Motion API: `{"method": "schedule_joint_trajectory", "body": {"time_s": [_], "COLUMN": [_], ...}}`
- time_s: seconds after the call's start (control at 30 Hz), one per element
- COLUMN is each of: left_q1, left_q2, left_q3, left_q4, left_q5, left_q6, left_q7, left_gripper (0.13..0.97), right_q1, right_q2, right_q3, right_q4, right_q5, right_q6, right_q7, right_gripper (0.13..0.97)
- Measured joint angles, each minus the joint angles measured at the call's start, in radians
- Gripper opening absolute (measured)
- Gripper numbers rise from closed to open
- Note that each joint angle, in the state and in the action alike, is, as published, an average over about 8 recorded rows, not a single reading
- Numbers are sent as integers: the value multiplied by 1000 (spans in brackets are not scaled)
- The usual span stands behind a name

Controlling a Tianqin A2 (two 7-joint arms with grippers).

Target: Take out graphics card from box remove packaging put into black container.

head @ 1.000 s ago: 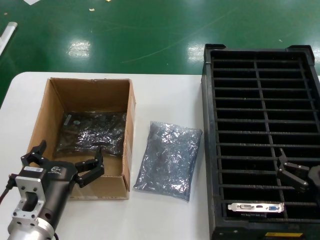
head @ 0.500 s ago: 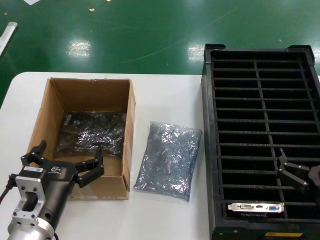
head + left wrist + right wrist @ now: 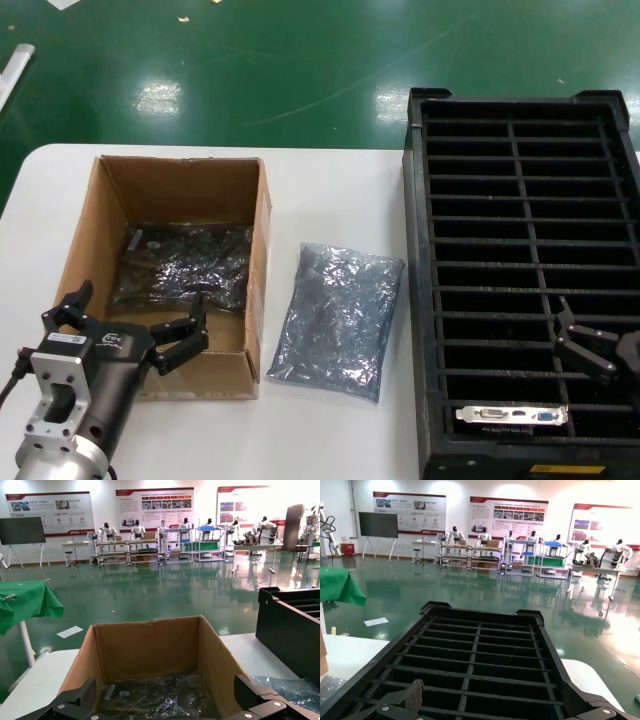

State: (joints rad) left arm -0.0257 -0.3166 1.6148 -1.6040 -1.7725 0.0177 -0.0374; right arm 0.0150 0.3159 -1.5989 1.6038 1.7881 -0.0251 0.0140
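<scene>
Crate: We saw the large black ribbed plastic container point(image 3: 520, 270) under our right gripper point(image 3: 583, 345).
Box: The brown corrugated cardboard box point(image 3: 255, 260) stood just ahead of our left gripper point(image 3: 135, 322), with shiny dark bagged bundles point(image 3: 185, 265) inside.
Bag: The crinkly silver-grey plastic packaging point(image 3: 335, 320) lay flat between box and crate, to the right of our left gripper.
Card: The thin dark graphics card with silver port bracket point(image 3: 510, 414) sat slotted just nearer us than the right gripper.
Grippers: Both had fingers spread apart and empty.
Progress: We judged one card done; the bundles remained.
</scene>
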Motion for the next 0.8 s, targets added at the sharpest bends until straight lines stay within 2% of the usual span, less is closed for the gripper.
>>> {"method": "schedule_joint_trajectory", "body": {"time_s": [0.8], "left_q1": [0], "left_q2": [0], "left_q3": [0], "left_q4": [0], "left_q5": [0], "left_q6": [0], "left_q7": [0], "left_gripper": [966], "right_q1": [0], "right_q2": [0], "right_q3": [0], "right_q4": [0], "right_q5": [0], "right_q6": [0], "right_q7": [0], "right_gripper": [966]}}
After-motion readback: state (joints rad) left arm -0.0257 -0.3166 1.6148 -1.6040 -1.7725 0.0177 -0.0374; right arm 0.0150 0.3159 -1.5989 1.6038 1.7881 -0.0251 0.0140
